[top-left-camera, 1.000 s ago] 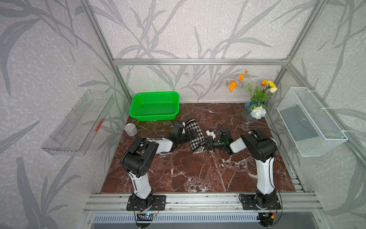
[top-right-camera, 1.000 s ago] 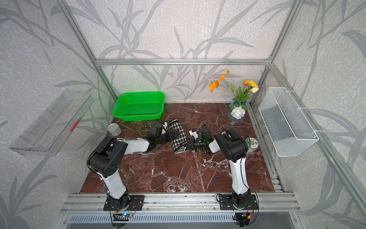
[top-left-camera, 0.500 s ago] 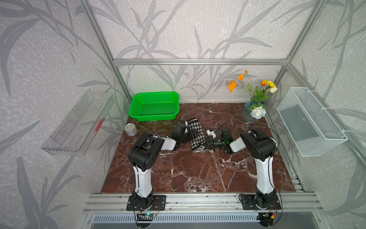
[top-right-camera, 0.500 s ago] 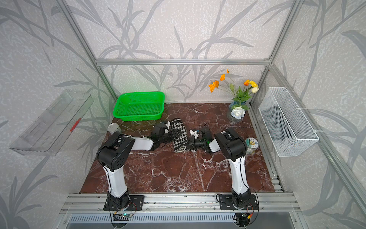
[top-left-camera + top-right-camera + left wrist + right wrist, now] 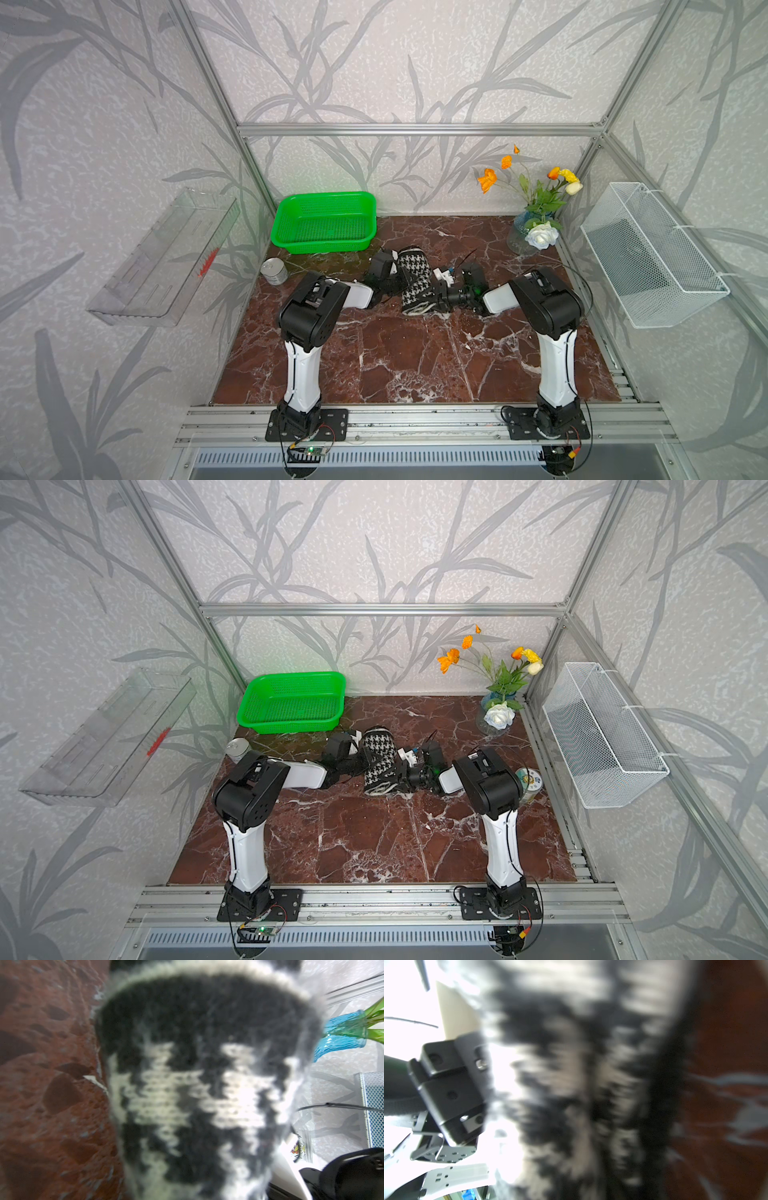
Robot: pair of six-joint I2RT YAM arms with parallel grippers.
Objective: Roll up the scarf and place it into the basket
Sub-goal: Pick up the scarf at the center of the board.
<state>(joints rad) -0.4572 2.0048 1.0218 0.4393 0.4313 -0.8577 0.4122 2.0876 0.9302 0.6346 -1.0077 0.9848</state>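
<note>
**Between the two hands, a roll that can open**

On the desk (image 5: 415,357), just in front of the basket (image 5: 322,248) and a little to its right, the scarf (image 5: 415,278) lies rolled. The left hand (image 5: 392,276) is at one flank and the right hand (image 5: 436,289) at the other. For both hands we cannot tell if they are spread or pinching the knit (the wrist views show only blurred cloth). We judge the main danger to be unrolling: the soft layers can slip if only one side is squeezed, or catch on the basket rim. The roll's long axis runs from the back wall toward the robot, and its cream end faces front.
</note>
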